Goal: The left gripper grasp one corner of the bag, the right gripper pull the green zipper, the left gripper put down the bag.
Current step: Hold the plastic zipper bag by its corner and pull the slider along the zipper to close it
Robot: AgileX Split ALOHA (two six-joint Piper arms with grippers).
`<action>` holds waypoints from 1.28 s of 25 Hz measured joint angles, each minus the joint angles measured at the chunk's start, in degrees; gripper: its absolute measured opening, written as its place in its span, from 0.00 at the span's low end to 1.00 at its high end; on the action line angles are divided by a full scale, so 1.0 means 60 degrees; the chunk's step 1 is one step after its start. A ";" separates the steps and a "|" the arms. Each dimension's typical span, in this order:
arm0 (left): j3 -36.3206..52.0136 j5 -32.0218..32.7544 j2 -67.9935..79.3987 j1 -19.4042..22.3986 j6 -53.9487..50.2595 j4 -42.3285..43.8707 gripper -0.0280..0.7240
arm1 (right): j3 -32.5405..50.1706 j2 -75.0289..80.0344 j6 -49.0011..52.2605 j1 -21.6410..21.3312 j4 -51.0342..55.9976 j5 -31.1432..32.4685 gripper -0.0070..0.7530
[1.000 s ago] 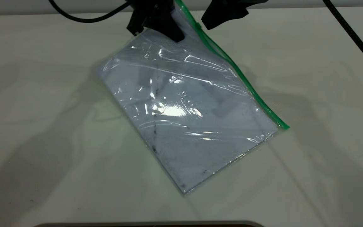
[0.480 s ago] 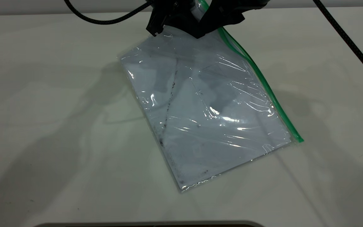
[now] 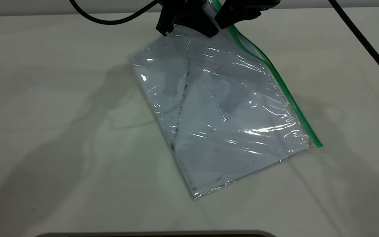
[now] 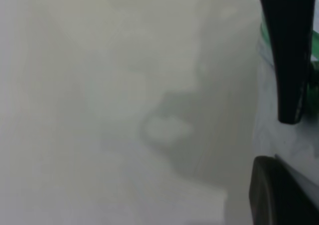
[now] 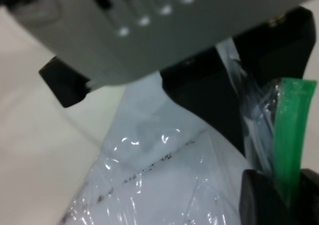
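Note:
The bag, a clear pouch holding smudged white paper, hangs tilted from its top corner while its lower end rests on the table. My left gripper is shut on that corner; in the left wrist view its fingers have the plastic between them. The green zipper runs down the bag's right edge. My right gripper sits at the zipper's upper end, close beside the left one. In the right wrist view the green zipper passes between my right gripper's fingers, which close on it.
A smooth black cable loops at the back left. A braided cable crosses the back right corner. A dark rim shows at the table's front edge. The left arm's grey housing fills the space just beside the right gripper.
The right gripper, wide open a second ago, is now closing on the zipper's upper end. The left gripper has shifted right with the corner, and the bag has swung right.

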 joint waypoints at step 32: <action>0.0020 0.0517 -0.0653 0.0887 -0.0786 -0.0648 0.11 | -0.0084 0.0301 0.1942 -0.0525 -0.1590 -0.0037 0.19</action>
